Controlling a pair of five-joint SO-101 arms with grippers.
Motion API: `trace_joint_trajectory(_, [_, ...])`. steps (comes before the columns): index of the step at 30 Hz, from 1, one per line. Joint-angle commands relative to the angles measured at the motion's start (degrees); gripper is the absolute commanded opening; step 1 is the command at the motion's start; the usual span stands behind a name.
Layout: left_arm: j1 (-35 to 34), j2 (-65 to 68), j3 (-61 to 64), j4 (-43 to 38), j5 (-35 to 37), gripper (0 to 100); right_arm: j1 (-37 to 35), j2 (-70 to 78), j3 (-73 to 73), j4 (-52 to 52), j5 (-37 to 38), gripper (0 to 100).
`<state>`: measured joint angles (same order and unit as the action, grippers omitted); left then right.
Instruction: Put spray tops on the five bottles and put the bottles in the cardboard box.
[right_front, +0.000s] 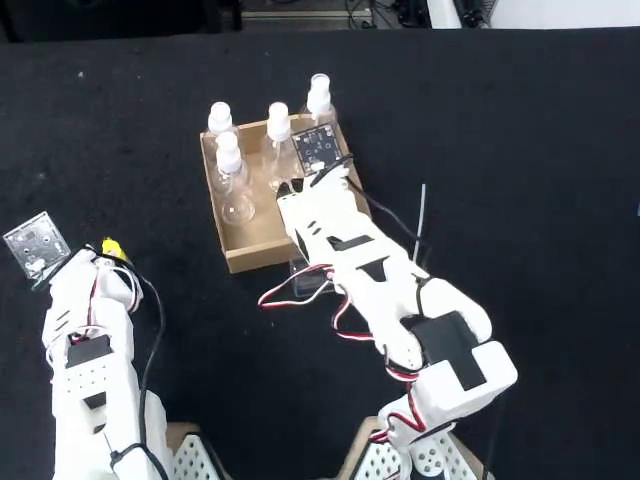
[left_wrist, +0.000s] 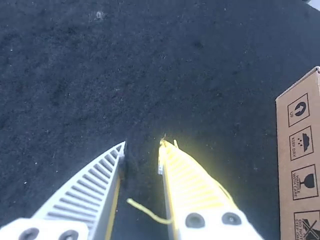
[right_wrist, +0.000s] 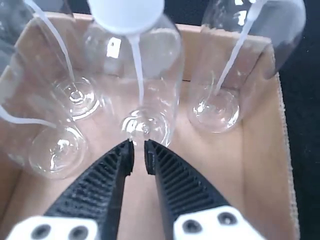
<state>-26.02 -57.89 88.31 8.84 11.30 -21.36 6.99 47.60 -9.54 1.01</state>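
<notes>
Now the right gripper (right_wrist: 139, 150) hangs stretched into the cardboard box (right_wrist: 215, 175) — all but closed, empty, beside a bottle (right_wrist: 145, 75); left gripper (left_wrist: 142, 147) slightly parted, empty.

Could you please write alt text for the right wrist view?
The right gripper, black jaws close together, hangs over the cardboard box, near the base of a clear bottle with a white spray top. Three more clear bottles stand in the box.

bottles (right_wrist: 150, 60) crowd the far part of the cardboard box (right_front: 250, 255); bare floor along its near wall. right arm (right_front: 340, 230) hangs over it; open counter (right_front: 150, 130) to the right
</notes>
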Motion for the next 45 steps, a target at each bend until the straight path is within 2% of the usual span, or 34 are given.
trace_joint_trajectory(1, [-0.3,-0.9,-0.6,-1.2,-0.4,9,-0.4,-0.6,-3.4,-1.7,0.1,1.2])
trace_joint_trajectory(8, [-0.3,-0.9,-0.3,-1.4,-0.4,9,-0.1,-3.8,-2.4,-1.2,0.4,1.3])
trace_joint_trajectory(14, [-0.2,-0.9,-0.3,-1.4,-0.4,9,-0.4,-15.1,5.0,-1.1,0.3,1.3])
trace_joint_trajectory(18, [-0.2,-0.9,-0.3,-1.4,-0.4,9,2.0,-25.7,10.9,0.1,0.1,1.2])
trace_joint_trajectory(21, [0.0,-0.9,-0.3,-1.4,-0.4,9,4.4,-36.2,12.2,11.4,0.4,1.2])
trace_joint_trajectory(27, [0.9,-0.6,-0.3,-1.1,-0.4,9,9.4,-54.6,1.8,50.1,1.1,1.3])
trace_joint_trajectory(29, [0.9,-0.5,-0.3,-1.1,-0.4,9,9.6,-57.8,-2.1,61.7,5.3,3.8])
trace_joint_trajectory(31, [0.9,-0.5,-0.3,-1.1,-0.4,9,9.5,-59.4,-4.2,70.8,8.7,10.7])
trace_joint_trajectory(34, [1.0,-0.5,-0.3,-1.1,-0.4,9,7.1,-59.7,-4.3,79.0,12.1,20.8])
trace_joint_trajectory(36, [1.0,-0.5,-0.3,-1.1,-0.4,9,4.7,-59.7,-3.1,81.6,16.3,22.6])
trace_joint_trajectory(41, [0.7,-0.4,-0.3,-1.1,-0.4,9,-1.2,-59.7,2.8,82.5,32.1,23.0])
trace_joint_trajectory(45, [0.8,-0.9,0.5,-1.4,-0.5,9,-1.9,-59.7,8.0,79.6,41.0,23.0])
